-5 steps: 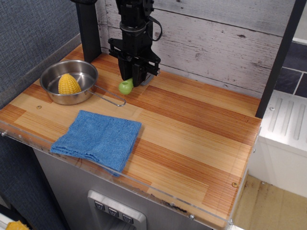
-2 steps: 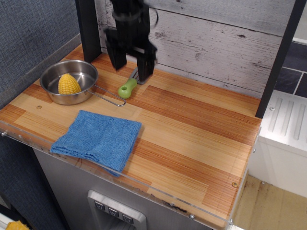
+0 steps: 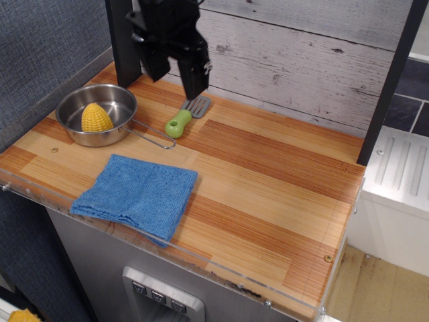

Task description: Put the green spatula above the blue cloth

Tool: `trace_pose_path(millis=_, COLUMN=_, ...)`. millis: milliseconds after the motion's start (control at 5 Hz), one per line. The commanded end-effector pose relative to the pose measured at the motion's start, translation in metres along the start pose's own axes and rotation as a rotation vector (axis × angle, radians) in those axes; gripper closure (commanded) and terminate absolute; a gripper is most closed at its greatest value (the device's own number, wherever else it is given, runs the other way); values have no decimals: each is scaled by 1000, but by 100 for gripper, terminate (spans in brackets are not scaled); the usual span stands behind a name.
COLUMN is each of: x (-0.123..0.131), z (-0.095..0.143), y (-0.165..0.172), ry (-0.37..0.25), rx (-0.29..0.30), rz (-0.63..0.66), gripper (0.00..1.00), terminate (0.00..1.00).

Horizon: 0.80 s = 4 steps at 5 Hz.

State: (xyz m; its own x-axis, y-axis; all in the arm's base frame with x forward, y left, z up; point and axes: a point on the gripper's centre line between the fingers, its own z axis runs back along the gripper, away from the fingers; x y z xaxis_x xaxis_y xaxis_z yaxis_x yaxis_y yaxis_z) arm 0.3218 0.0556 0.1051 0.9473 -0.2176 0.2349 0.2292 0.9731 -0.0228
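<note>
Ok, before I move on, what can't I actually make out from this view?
- The hand: its top is cut off by the picture's upper edge.
- The green spatula: whether its blade touches the back wall is unclear.
- The blue cloth: its underside and folds are hidden.
- The corn: its base is hidden by the pan rim.
</note>
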Motion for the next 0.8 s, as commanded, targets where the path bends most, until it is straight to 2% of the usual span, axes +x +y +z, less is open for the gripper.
trace_pose_path(millis=0, x=-16, z=15, y=1, ry=-4, rx=-3, rz=76, gripper=0, terminate=0)
trace_pose_path(millis=200, x=-16, z=17, y=-2, ry=-1, rx=24, rz=75, gripper=0, terminate=0)
trace_pose_path(millis=400, x=-14, z=17, y=0, ry=15, rx=14, rz=13, gripper=0, terminate=0)
trace_pose_path(millis=600, x=-14, z=17, y=0, ry=15, rx=14, rz=13, gripper=0, terminate=100)
